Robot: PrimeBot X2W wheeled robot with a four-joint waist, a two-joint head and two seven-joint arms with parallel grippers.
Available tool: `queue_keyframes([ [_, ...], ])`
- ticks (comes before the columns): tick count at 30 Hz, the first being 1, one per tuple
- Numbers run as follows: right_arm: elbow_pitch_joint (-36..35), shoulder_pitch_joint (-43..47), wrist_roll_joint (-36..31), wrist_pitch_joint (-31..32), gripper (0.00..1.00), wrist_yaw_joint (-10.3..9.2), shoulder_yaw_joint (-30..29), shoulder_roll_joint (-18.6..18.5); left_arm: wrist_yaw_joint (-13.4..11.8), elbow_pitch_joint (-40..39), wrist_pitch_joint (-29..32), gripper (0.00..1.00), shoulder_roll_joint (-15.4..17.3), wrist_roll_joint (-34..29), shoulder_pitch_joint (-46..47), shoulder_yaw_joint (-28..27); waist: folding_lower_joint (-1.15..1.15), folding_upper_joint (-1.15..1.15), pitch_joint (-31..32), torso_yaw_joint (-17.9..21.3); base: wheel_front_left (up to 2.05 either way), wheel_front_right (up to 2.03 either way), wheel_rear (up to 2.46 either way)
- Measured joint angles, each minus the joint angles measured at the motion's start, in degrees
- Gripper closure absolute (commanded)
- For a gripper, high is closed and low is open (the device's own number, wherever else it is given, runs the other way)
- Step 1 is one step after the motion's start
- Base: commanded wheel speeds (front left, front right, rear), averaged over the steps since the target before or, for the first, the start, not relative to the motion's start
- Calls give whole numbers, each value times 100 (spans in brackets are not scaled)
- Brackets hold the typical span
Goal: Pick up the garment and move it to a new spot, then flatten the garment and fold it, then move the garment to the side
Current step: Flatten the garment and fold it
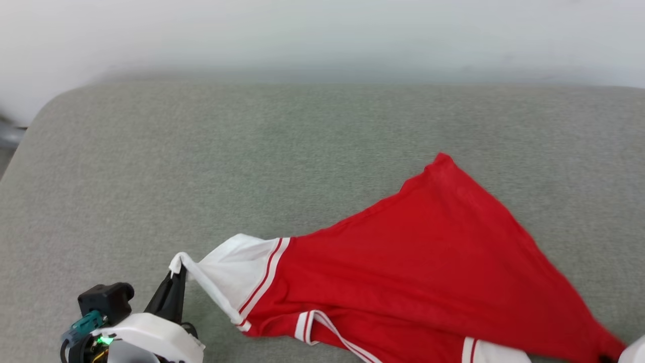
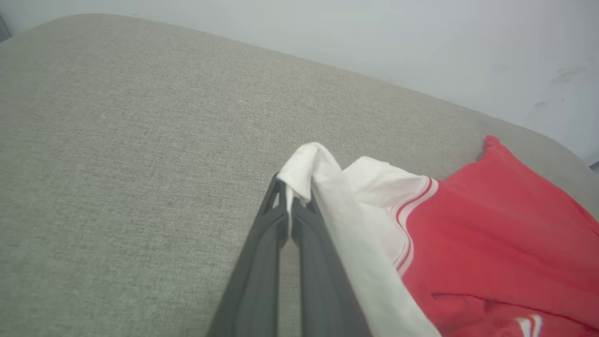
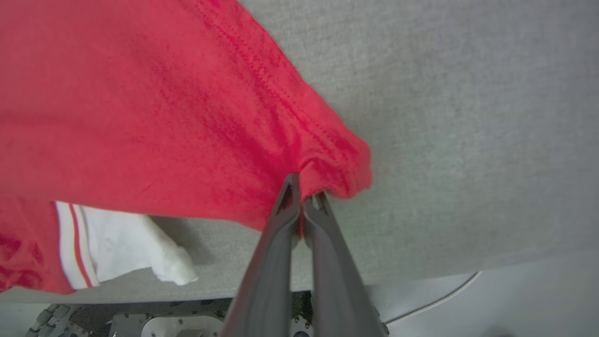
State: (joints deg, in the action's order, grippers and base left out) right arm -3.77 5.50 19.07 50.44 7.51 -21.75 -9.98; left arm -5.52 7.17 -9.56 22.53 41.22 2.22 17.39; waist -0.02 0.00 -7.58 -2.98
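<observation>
the left gripper (image 2: 292, 201) is clenched on the shirt (image 1: 403, 262). its 2 dark fingers (image 2: 262, 262) meet at the tips with the edge of a white sleeve (image 2: 388, 187) pinched between them. the white cloth folds over the fingertips and runs back along the finger nearer the red body. just past that finger come the sleeve's red and white stripes, then the red cloth.

the right gripper (image 3: 304, 199) is also clamped shut on the shirt, its 2 fingers pressed together on a red corner (image 3: 337, 159) of the stitched hem. the hem bunches up just beyond the tips. the red body spreads away from these fingers to one side, and on the other side there is bare grey cushion (image 3: 468, 140). a second white sleeve (image 3: 126, 243) with striped trim hangs under the red cloth, beside and a little behind the right fingers, with a shadow on the cushion below it.

in the head view the shirt stretches from the left fingertips across to the lower right corner. its body fans out beyond the fingers over the cushion, up to 1 red point far ahead of them. i cannot tell whether the near edge touches the cushion. a pale wall (image 1: 322, 30) rises behind the cushion, well beyond both pairs of fingers.
</observation>
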Motion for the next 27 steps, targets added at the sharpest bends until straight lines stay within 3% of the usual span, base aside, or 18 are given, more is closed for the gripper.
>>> queue_keyframes([
  [4,26,564,-43,-124,100,1,-59,490,-51,-42,79,100,54,35,-117,-15,0,0,120,179,0,0,0],
  [5,65,682,0,-174,80,1,-62,558,-57,-62,82,100,60,36,-142,-19,0,0,148,206,0,0,0],
  [6,127,771,108,-275,22,1,-60,620,-66,-79,89,100,71,37,-167,-18,0,0,172,230,0,0,0],
  [7,162,832,156,-477,0,0,-66,665,-85,-92,112,100,76,38,-190,-11,0,0,191,248,0,0,0],
  [14,371,755,323,-2521,0,0,-68,709,-180,-219,236,100,103,35,-257,38,0,0,280,316,0,0,0],
  [19,483,198,138,-3930,0,-1,-9,682,-203,-288,290,100,112,7,-170,91,1,0,232,283,0,0,0],
  [22,744,-149,15,-4373,0,-1,59,524,-162,-309,339,100,99,-23,-19,168,1,0,172,202,0,0,0],
  [27,1269,-948,78,-4472,0,-1,167,112,-41,-291,371,100,62,-119,417,288,2,0,-52,-11,0,0,0],
])
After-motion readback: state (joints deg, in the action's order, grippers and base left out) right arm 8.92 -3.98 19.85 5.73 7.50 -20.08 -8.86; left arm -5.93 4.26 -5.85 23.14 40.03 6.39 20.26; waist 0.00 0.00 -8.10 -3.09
